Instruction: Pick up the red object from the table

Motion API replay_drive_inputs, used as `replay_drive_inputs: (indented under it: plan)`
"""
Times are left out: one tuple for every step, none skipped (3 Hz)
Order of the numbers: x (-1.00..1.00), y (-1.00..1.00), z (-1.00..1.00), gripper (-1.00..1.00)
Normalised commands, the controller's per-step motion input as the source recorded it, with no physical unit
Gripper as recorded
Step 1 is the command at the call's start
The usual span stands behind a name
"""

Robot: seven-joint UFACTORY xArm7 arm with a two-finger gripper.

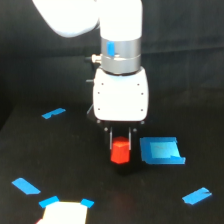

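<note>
The red object point(120, 152), a small bright red-orange block, sits between my gripper's point(120, 140) two dark fingers point(108, 137), near the middle of the black table point(75, 155). The fingers press against the block's upper sides, and its lower half shows below the fingertips. The white gripper body hangs straight down over it. I cannot tell whether the block's underside touches the table or is just above it.
A blue rectangular patch point(160, 151) lies just to the exterior view's right of the block. Blue tape strips lie at the far left point(53, 113), the near left point(25, 186) and the near right point(196, 196). A white patch point(62, 212) with blue corners lies at the bottom edge.
</note>
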Motion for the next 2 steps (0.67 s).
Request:
replay_drive_inputs:
  plan:
    - [0.32, -0.23, 1.00, -0.44]
    - [-0.13, 0.00, 1.00, -1.00]
